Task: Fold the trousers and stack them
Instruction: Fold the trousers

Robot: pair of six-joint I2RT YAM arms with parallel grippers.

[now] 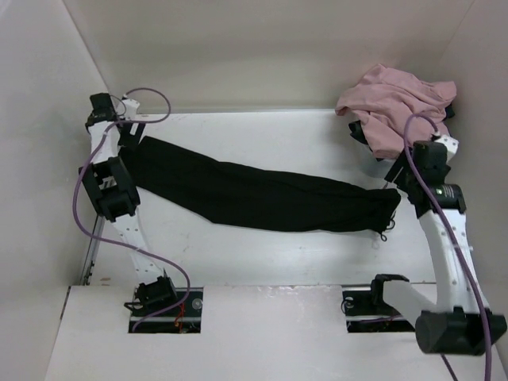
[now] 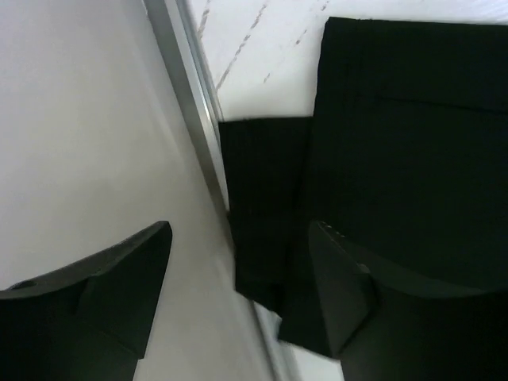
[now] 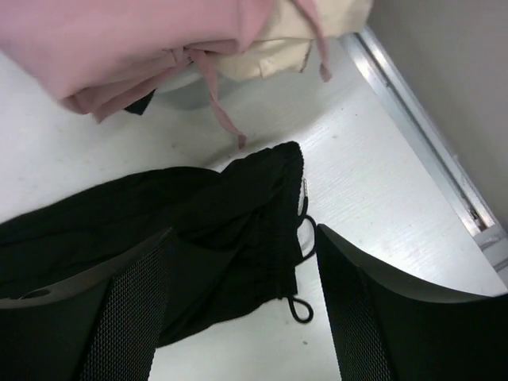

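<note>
Two ends of the trousers (image 1: 262, 194) are laid on the tabletop (image 1: 262, 250), with the left claw (image 2: 240, 238) and the right claw (image 3: 242, 238) held open and empty over them.

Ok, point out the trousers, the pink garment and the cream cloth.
trousers (image 1: 262, 197), top view, middle of the cloth
pink garment (image 1: 393, 103), top view, centre of heap
cream cloth (image 3: 341, 14), right wrist view, upper part

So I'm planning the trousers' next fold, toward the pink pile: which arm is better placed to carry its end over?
Left, probably. The left fingers stand open over the waist end of the trousers, farthest from the pink garment; the right fingers are open over the leg hems, beside it.
</note>
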